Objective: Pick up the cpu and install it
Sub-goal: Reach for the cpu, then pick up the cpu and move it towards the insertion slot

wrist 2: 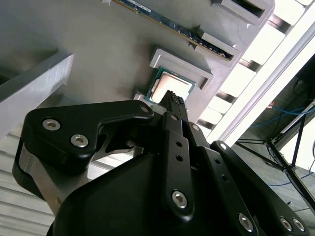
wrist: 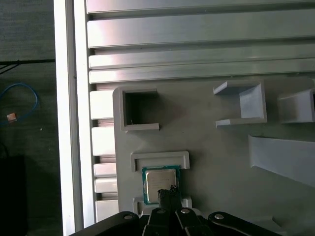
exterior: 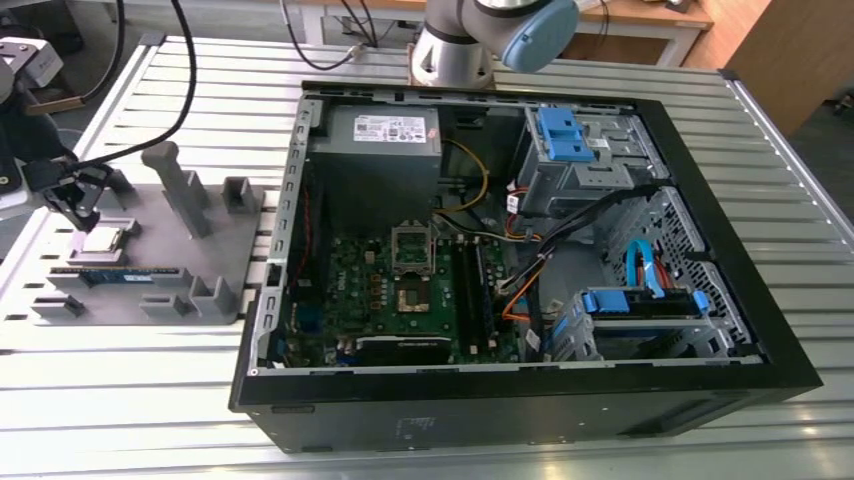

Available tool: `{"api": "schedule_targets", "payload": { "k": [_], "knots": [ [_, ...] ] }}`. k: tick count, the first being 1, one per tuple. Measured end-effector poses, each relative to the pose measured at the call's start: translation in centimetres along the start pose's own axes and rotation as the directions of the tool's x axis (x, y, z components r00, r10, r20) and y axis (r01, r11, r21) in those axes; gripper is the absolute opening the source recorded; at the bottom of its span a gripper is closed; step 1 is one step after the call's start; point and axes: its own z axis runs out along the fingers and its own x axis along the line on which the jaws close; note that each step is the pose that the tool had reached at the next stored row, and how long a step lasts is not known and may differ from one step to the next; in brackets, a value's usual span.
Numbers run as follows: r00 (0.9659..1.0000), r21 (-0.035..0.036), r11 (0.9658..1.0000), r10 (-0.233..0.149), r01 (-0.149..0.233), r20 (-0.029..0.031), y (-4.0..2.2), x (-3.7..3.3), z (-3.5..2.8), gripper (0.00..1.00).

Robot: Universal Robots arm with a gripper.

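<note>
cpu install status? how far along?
Done: approach only. The gripper is right over the cpu; contact unclear.
In hand: nothing lifted. The cpu lies flat in its pocket on the grey fixture plate.
Left: both pickup and install. The cpu is not yet at the motherboard in the open PC case.

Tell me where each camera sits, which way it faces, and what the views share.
Exterior view: off the arm, raised, looking down on the open computer case and, on the exterior view's left, the grey fixture tray; an arm joint and the tool show.
First wrist view: on the wrist, looking down past the tool at the cpu in its tray pocket.
Second wrist view: on the wrist, looking obliquely along the tool body toward the cpu.
Shared: all three show the tool close over the cpu.
</note>
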Motion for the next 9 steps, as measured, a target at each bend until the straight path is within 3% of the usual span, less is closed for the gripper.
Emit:
{"api": "schedule_targets", "payload": {
  "k": [9],
  "knots": [
    [1.0000,-0.0001,1.0000,0.000,0.000,0.0003,-0.02,0.00,0.46,0.11]
  ]
}}
